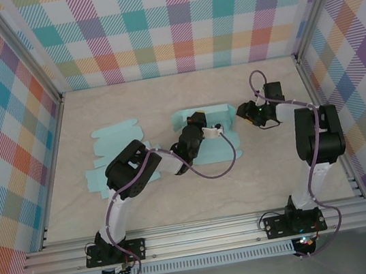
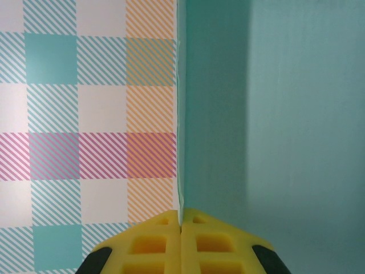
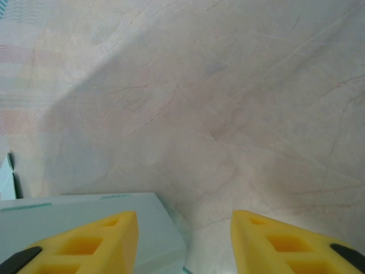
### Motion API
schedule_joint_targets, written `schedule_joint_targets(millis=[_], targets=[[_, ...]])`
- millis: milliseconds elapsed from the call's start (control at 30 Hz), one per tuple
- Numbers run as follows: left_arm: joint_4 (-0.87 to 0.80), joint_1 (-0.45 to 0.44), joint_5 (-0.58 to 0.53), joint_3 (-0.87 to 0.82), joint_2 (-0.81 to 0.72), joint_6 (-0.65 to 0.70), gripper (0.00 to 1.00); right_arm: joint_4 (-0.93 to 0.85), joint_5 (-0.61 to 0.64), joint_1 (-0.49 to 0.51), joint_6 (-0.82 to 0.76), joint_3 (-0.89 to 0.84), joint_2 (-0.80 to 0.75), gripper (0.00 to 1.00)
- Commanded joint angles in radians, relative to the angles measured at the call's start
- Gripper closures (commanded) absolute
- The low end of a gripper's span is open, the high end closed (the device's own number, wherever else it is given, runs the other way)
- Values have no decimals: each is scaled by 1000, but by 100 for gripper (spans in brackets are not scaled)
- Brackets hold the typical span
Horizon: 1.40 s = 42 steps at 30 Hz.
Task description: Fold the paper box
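Observation:
The teal paper box point(image 1: 219, 111) sits partly folded at the middle of the table. My left gripper point(image 1: 197, 117) reaches into it from the left. In the left wrist view its yellow fingers point(image 2: 154, 240) are shut on the thin edge of an upright teal panel point(image 2: 274, 114). My right gripper point(image 1: 240, 112) hovers at the box's right side, tilted toward it. Its yellow fingers point(image 3: 285, 242) stand apart over the bare tabletop. A pale teal corner of the box point(image 3: 85, 214) lies beneath the left finger, and nothing is pinched between the two.
Flat teal paper sheets point(image 1: 117, 132) lie on the table to the left of the box. Plaid walls point(image 1: 179, 20) close in the back and sides, with metal rails point(image 1: 204, 234) along the near edge. A purple cable point(image 1: 218, 166) loops from the left arm.

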Motion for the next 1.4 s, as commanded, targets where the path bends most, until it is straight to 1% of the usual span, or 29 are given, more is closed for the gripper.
schedule_joint_targets(millis=[0, 433, 633, 767, 1000, 1100, 1367], targets=[[7, -11, 15, 12, 14, 11, 100, 49, -6, 22, -42, -38, -54, 52], [-21, -10, 19, 11, 17, 4, 100, 137, -18, 78, -87, -130, -106, 45], [-23, -11, 22, 8, 13, 4, 100, 220, -25, 90, -94, -189, -128, 43], [-32, -10, 24, 9, 12, 4, 100, 254, -43, 104, -106, -197, -127, 42], [-39, -11, 31, 5, 7, 0, 100, 284, -27, 131, -131, -196, -125, 41], [-46, -11, 39, -1, 4, 0, 100, 305, -6, 140, -135, -197, -126, 36], [-93, -8, 51, -10, -27, -27, 100, 331, 12, 173, -176, -197, -129, 34]])
